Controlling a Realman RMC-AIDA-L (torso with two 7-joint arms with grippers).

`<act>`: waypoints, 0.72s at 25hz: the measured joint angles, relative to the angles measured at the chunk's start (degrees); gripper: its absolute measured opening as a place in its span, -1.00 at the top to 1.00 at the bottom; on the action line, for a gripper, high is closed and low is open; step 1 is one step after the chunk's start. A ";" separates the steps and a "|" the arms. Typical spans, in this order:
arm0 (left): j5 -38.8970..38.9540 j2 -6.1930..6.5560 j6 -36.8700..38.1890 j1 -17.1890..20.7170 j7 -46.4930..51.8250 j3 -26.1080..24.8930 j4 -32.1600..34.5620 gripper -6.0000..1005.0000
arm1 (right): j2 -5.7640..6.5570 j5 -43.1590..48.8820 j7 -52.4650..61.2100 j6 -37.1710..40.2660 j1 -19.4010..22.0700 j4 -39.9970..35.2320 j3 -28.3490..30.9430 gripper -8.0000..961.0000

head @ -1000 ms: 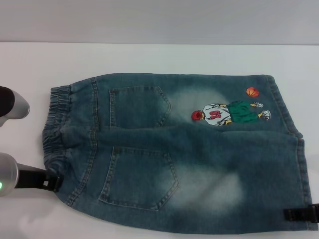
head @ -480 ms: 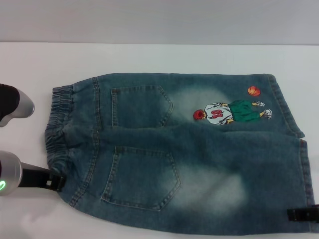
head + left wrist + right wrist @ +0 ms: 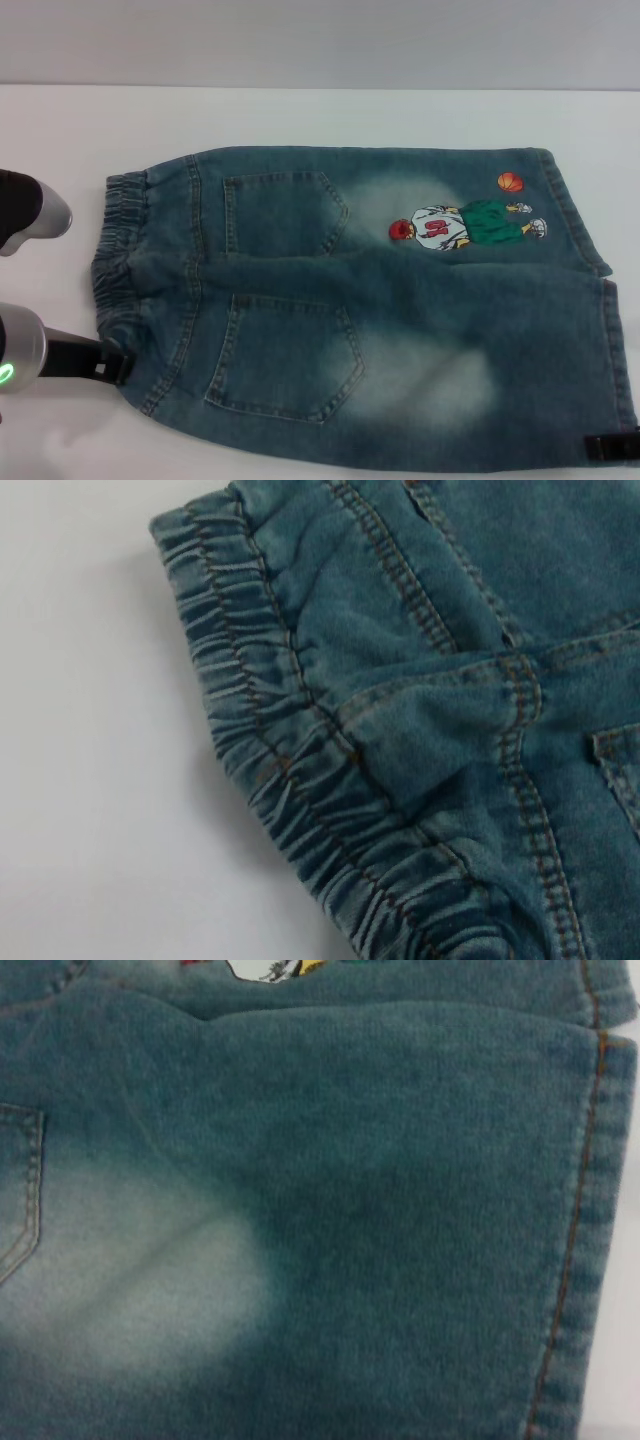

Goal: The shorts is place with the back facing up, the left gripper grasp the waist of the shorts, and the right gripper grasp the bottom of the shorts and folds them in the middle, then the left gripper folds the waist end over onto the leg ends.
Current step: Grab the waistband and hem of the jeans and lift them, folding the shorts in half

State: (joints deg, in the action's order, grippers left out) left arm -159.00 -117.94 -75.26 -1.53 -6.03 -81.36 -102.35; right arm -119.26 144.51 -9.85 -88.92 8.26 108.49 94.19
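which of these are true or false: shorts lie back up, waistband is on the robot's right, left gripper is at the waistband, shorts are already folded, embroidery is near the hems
1. The shorts lie back up: true, both patch pockets show.
2. The waistband is on the robot's right: false, it is on the left.
3. The left gripper is at the waistband's near corner: true.
4. The shorts are already folded: false, they lie spread flat on the table.
5. The embroidery sits near the hems: true.
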 joint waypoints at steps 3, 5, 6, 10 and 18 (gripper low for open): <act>0.02 -0.01 -0.06 -0.10 0.10 0.00 -0.42 0.56 | -0.01 0.42 0.00 -0.29 0.25 0.04 0.14 -0.60; 0.02 -0.01 -0.07 -0.18 0.15 0.00 -0.53 0.56 | -0.01 0.69 0.00 -0.35 0.29 -0.16 0.02 -0.60; 0.02 -0.01 -0.08 -0.20 0.16 0.00 -0.54 0.56 | -0.01 0.72 0.01 -0.36 0.29 -0.27 -0.07 -0.60; 0.02 -0.01 -0.07 -0.28 0.18 -0.02 -0.57 0.56 | -0.01 0.72 0.00 -0.38 0.28 -0.50 -0.05 -0.60; 0.00 -0.01 -0.15 -0.46 0.18 0.00 -0.67 0.56 | -0.01 0.73 0.00 0.04 0.16 -0.94 -0.32 -0.60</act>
State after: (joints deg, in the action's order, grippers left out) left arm -159.00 -117.95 -75.40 -1.99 -5.86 -81.36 -103.02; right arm -119.27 145.23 -9.84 -88.87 8.41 107.55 93.88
